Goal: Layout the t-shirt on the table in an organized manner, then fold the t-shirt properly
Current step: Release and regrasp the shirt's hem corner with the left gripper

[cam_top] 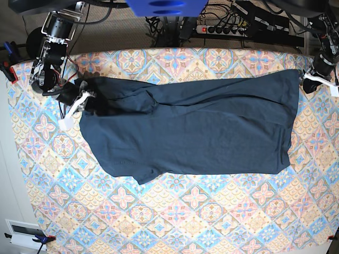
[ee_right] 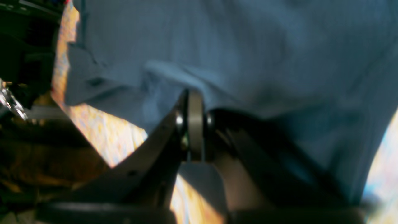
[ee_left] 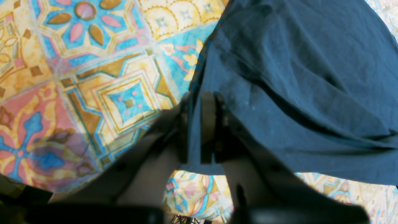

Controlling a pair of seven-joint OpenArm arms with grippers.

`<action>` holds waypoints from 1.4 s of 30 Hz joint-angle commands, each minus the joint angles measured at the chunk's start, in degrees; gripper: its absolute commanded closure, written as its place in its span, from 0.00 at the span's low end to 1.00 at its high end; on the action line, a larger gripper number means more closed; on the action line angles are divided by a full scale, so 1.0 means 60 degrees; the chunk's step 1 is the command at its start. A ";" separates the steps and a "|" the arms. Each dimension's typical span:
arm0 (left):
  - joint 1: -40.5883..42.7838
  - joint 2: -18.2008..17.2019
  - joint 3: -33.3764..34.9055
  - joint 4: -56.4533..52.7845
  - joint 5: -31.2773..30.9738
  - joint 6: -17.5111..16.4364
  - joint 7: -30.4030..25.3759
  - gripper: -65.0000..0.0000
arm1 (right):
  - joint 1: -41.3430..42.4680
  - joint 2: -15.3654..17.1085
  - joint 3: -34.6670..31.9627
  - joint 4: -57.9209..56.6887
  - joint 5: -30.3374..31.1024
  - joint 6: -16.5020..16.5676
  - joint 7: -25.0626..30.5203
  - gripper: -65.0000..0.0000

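Cables behind table; t-shirt apparently spread flat.

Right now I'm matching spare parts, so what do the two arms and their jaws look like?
Both arms are black. The right arm shows bare metal joint housings, loose cables and a white piece near its gripper. The left gripper also carries a white piece. Up close, each gripper's jaws are black.

The base view looks straight down from high overhead, taking in the whole table and the spread t-shirt. Each wrist view sits just behind its tool, very close and blurred, facing along the fingers onto cloth. All three share the shirt's fabric and the patterned table.
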State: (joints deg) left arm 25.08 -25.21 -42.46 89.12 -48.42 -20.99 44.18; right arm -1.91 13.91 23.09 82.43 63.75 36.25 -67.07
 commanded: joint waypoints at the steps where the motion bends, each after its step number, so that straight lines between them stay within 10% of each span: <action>1: -0.0041 -0.0201 -0.0081 0.0113 -0.0127 -0.0025 -0.0163 0.92 | 0.0224 0.0150 0.0041 0.0144 0.0357 -0.0042 0.0255 0.95; 9: -0.0422 -0.0201 -0.0081 0.0157 -0.0142 -0.0025 -0.0163 0.91 | 0.0018 0.0194 0.0129 0.0818 0.0387 -0.0745 0.0240 0.69; 22: -0.1081 -0.0260 0.0241 0.0172 -0.0054 0.0019 -0.0148 0.87 | -0.1388 0.0619 0.0540 0.2151 0.0123 -0.0745 0.0255 0.71; 27: -0.0686 -0.0816 0.1501 0.0743 0.1162 -0.0054 -0.0250 0.71 | -0.1930 0.0956 0.0510 0.3001 -0.1591 -0.0730 0.0255 0.71; 34: 0.0443 -0.2501 0.4534 0.2077 0.3814 -0.0025 -0.2097 0.73 | -0.2575 0.0971 -0.0603 0.4759 -0.3980 -0.0730 0.0255 0.71; 42: 0.1791 -0.2999 0.4988 0.2634 0.6276 -0.0010 -0.2551 0.72 | -0.2824 0.0985 -0.0896 0.4774 -0.4053 -0.0730 0.0270 0.71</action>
State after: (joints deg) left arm 35.75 -42.61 -12.23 104.57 -11.14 -21.54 28.88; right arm -19.35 19.05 17.34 110.08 38.76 31.68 -66.52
